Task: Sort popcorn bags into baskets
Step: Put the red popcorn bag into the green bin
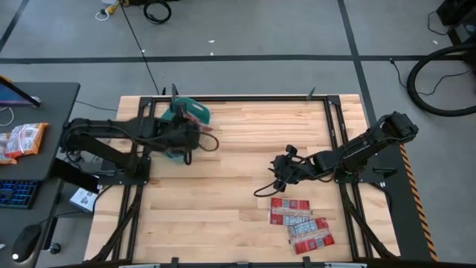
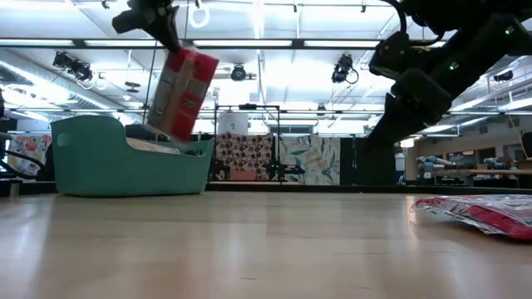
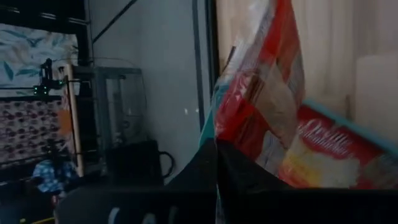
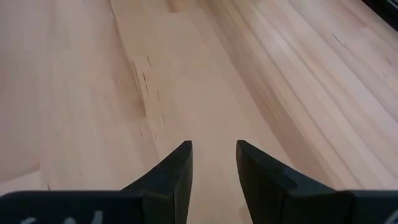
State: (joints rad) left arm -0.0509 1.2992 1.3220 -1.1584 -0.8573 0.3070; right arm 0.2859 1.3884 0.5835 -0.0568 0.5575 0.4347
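Your left gripper (image 2: 163, 25) is hanging above the teal-green rounded plastic tub (image 2: 100, 158) at about ten o'clock on the pale wooden plank table (image 1: 238, 141), and it is clenching the top edge of a flat red popcorn packet with a white-grey label panel (image 2: 181, 93). In the low view that packet is dangling tilted, its lower end dipping just over the tub's right-hand rim. Your left wrist camera is showing the same held packet (image 3: 261, 106) pinched at the dark fingers (image 3: 205, 180), with another red packet bearing a cream-yellow picture (image 3: 329, 155) lying inside the tub beneath it.

Your right gripper (image 1: 279, 175) is hovering over bare wood at about four o'clock from the table's middle, raised off the surface. Its two dark fingers (image 4: 177, 171) are standing slightly apart, released, with only planks showing between them.

You are also seeing a small cluster of flat red packets with white label panels (image 1: 301, 223) lying at roughly five o'clock on the table, just below the right gripper and apart from it. In the low view one of them (image 2: 478, 212) is resting flat on the wood at the right edge.

On the dark side desk (image 1: 59, 97) at nine o'clock, an orange-white packet (image 1: 22, 140) is lying just above a keyboard (image 1: 16, 193).
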